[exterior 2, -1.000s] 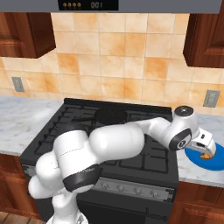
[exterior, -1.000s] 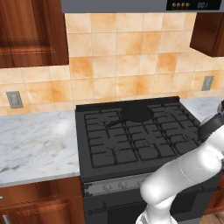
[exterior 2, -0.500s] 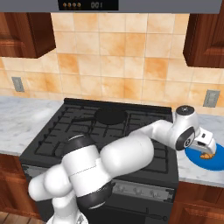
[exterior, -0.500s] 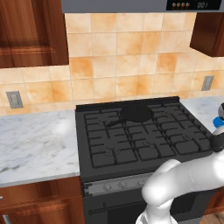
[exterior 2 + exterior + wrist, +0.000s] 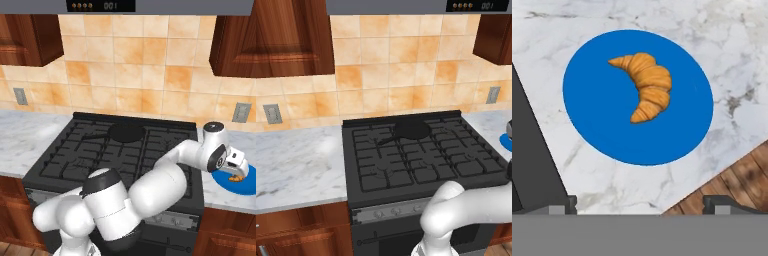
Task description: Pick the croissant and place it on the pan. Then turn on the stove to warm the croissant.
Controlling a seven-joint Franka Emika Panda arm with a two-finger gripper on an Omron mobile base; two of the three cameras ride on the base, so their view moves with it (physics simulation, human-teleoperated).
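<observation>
Left side: marble surface (image 5: 296, 165), nothing task-related on it. Centre: stove (image 5: 115, 155), black grates, pan (image 5: 126, 133) parked on a rear burner, handle (image 5: 97, 135) pointing left, nothing in it. Knob strip (image 5: 401, 212) along the stove front, untouched as far as can be told.

Further right: arm stretched across the stove front to the right-hand surface, end effector (image 5: 236, 170) poised over blue plate (image 5: 592, 130). Tips spread wide, as far apart as can be made out, nothing gripped.

Croissant (image 5: 646, 87) lying on the plate, roughly mid-plate, in hand view ahead of the tips and approx centred between them. Crescent's long axis runs diagonal in that view, upper left horn to lower tip, belly bulging right. Gap between tips and pastry not closed.

Step in hand, prob: lining up for descent. Likely needs wrist roll so fingers straddle the thick middle, not the horns. Pan well away, back-left of the plate.
</observation>
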